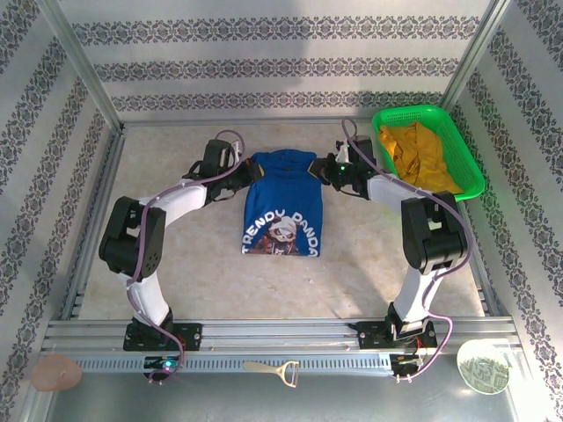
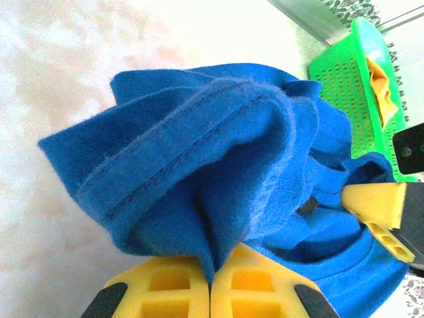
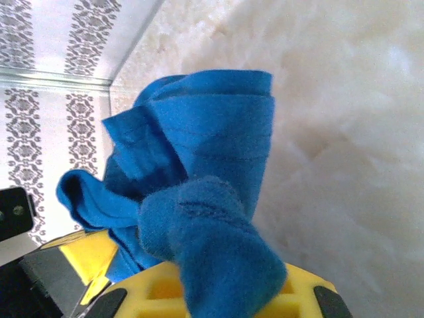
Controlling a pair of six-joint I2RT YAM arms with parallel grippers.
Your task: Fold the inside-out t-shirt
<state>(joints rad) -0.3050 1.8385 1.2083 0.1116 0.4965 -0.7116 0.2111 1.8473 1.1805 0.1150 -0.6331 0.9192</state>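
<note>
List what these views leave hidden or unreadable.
Top external: the t-shirt's far end, bunched beneath the left gripper and right gripper.
Right wrist: the right gripper's fingertips, wrapped in blue cloth.
Left wrist: green basket, cut off by the right edge.
Top external: yellow garment's type, crumpled.

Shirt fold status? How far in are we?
Roughly midway, by the look of it. Done: the t-shirt lies on the table as a narrow strip, and the sleeves look tucked in. In hand: the left claw and right claw are each shut on bunched cloth at the shirt's far end. Left: bringing that end over toward the near hem; the lower half lies flat, not yet folded.
</note>
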